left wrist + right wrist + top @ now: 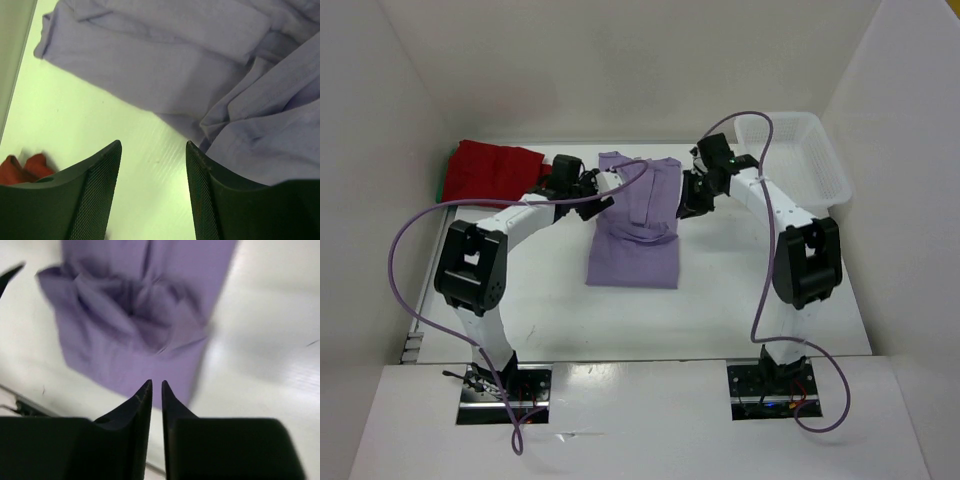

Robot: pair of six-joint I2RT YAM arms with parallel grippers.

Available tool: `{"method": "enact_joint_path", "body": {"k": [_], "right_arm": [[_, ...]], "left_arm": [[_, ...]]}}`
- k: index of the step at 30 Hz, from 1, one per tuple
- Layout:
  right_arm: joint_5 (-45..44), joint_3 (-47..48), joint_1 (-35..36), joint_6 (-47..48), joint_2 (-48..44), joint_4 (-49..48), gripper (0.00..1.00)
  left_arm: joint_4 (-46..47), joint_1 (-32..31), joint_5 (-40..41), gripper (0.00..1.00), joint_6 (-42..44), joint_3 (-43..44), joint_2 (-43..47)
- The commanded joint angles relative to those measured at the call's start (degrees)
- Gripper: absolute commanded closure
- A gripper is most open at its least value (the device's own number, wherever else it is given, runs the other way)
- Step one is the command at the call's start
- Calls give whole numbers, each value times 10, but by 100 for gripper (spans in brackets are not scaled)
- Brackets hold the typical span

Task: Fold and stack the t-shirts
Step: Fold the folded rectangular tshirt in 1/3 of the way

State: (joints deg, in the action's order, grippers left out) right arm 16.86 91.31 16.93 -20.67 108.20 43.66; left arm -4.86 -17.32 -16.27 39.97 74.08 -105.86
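The lavender t-shirt (635,225) lies mid-table, sides turned in, its middle rumpled. My left gripper (154,143) hangs at its left edge, jaws well apart and empty. My right gripper (156,382) hovers over its right side, jaws all but closed, gripping nothing. I judge the fold needs both far corners pinched evenly, then drawn straight toward me. I count 3 t-shirts: 1 lavender, 1 dark red t-shirt (495,170) far left, 1 green t-shirt (447,178) peeking beneath it. There is 1 white lattice basket (800,150) far right.
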Motion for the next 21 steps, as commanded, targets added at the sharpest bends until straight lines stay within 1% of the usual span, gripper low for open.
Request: {"method": "enact_joint_path", "body": {"k": [1,2,3,4,5,8,12,13,15,17,19,20,21], "right_arm": [[-9,-55,84,9,-42,-4,85],[-9,-67,98,9,-42,-4,91],[-1,-91,110,3,-37,-17,97],[14,-100,128,-7,-37,-23,100],[24,-116,133,-7,-29,-30,100],[53,-123,146,-22,0,-46,100],[38,-56,153,-17,59,-53,100],[28,-19,153,-10,86,-48,100],[4,15,140,-10,110,-48,100],[4,53,121,-10,147,-48,100],[-2,93,107,4,189,-32,100],[-13,105,92,4,199,-31,100],[-13,120,85,4,206,-31,100]], "left_arm": [[-29,4,30,38,-19,14,34],[-37,18,30,38,-24,8,42],[-44,18,30,38,-24,8,58],[-58,26,30,38,-24,3,67],[-66,32,30,38,-30,-7,76],[-82,57,30,37,-46,-26,110],[-105,81,30,36,-78,-64,151],[-105,81,25,36,-86,-70,158],[-118,86,25,36,-86,-82,174],[-127,86,19,36,-86,-97,188],[-152,77,12,36,-39,-111,194],[-170,57,24,36,-1,-118,199],[-176,47,29,36,15,-126,199]]}}
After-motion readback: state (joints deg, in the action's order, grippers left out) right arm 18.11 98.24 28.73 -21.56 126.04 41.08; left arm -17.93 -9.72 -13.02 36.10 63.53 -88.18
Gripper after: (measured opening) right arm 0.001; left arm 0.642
